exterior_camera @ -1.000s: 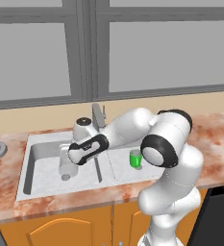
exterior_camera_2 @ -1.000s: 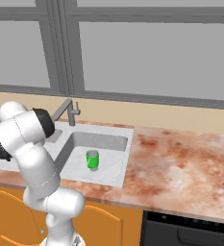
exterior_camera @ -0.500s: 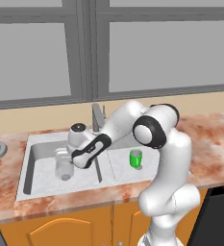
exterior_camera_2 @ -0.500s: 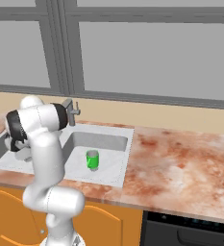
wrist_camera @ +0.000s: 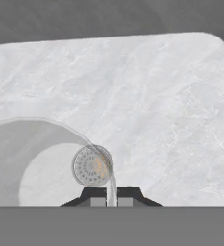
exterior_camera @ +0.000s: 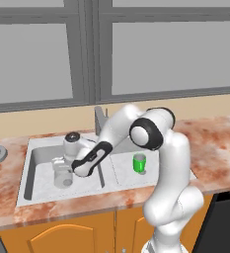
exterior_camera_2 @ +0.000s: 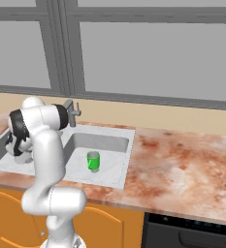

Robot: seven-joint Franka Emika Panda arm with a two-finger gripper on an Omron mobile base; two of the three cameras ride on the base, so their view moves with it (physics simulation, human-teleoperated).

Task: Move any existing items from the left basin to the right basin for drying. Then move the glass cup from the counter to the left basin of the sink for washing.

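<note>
Your end effector point(wrist_camera: 111, 199) pinches the translucent pale-grey glass tumbler point(exterior_camera: 63, 174) above the left basin's point(wrist_camera: 156, 96) round drain point(wrist_camera: 92, 166); lower, then release.

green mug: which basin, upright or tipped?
Right basin, upright. The green mug stands on that basin's floor with its open grey mouth facing up; the right base view shows the same.
</note>
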